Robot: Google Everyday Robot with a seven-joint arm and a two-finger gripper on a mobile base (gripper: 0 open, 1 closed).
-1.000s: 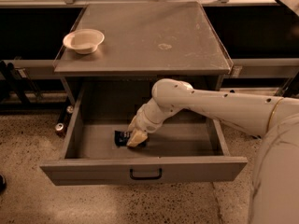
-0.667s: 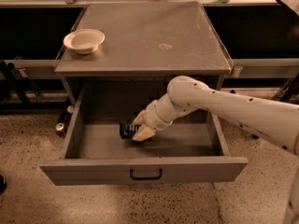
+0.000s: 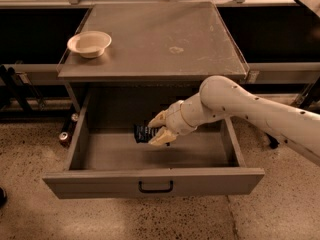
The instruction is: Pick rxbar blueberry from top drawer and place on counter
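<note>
The top drawer stands pulled open below the counter. My gripper is inside the drawer's opening, raised above its floor, and is shut on the rxbar blueberry, a dark navy bar that sticks out to the left of the fingers. The white arm reaches in from the right. The bar hangs clear of the drawer floor.
A white bowl sits on the counter's left side. A pale smudge marks the counter's middle. A can lies on the speckled floor left of the drawer. Dark shelving runs behind the cabinet.
The gripper has lifted the bar off the drawer floor and moved it up and slightly right. The arm has drawn back to the right.
</note>
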